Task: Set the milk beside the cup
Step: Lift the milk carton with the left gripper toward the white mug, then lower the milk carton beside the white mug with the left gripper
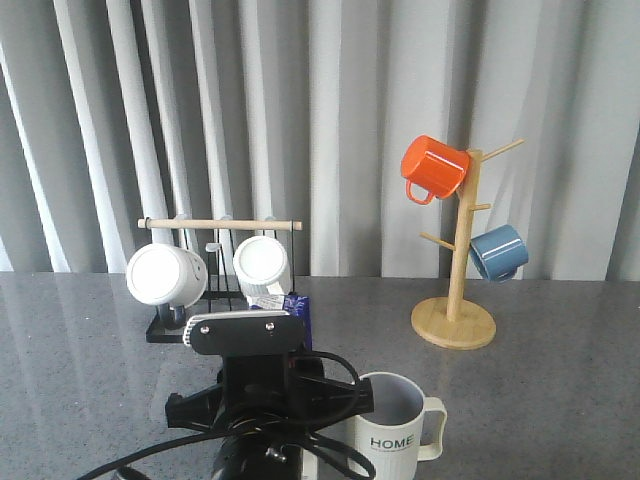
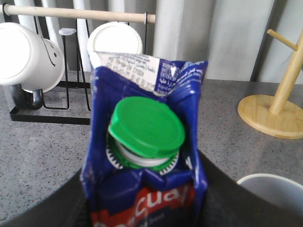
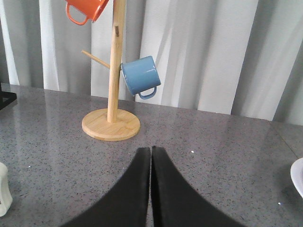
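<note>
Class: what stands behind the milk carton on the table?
Behind the milk carton stands a black wire rack with a wooden rod, holding two white mugs. The carton covers part of the rack's base; its right end cannot be seen.

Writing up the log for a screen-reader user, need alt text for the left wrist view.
Close-up of the milk carton, blue with a green cap, filling the centre of the view, apparently held by the left end effector. Behind it two white mugs hang on a black rack; the wooden mug tree base and the cup's rim sit beside it.
</note>
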Controlling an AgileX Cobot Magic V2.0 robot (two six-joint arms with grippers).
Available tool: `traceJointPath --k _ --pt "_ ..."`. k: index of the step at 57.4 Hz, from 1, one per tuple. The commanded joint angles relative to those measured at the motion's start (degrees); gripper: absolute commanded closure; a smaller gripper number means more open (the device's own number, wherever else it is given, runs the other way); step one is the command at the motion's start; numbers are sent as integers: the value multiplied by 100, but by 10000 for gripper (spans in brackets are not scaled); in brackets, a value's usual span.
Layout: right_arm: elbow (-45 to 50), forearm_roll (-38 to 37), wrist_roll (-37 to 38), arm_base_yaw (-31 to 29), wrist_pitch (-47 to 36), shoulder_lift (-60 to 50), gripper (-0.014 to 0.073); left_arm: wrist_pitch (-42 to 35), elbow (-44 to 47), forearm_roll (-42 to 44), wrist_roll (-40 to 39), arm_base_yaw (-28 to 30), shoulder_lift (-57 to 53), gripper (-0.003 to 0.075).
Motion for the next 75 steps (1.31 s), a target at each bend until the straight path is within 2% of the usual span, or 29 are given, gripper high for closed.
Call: traceJointPath --k 1,22,41,58,75 --pt "-139 25 -56 -39 -358 -17 599 -179 -193 491 -252 -16 -180 640" --pt "-139 25 -56 -39 -358 -17 599 -249 -193 917 -655 -10 -18 640" --pt "-139 25 -56 -39 -349 -17 599 -304 -186 848 -760 -3 169 640" --pt "-139 25 -56 -39 -358 -17 599 -782 -186 678 -871 -9 163 640" --pt "-139 25 -56 -39 -358 -17 599 -725 -186 544 -871 -9 164 640"
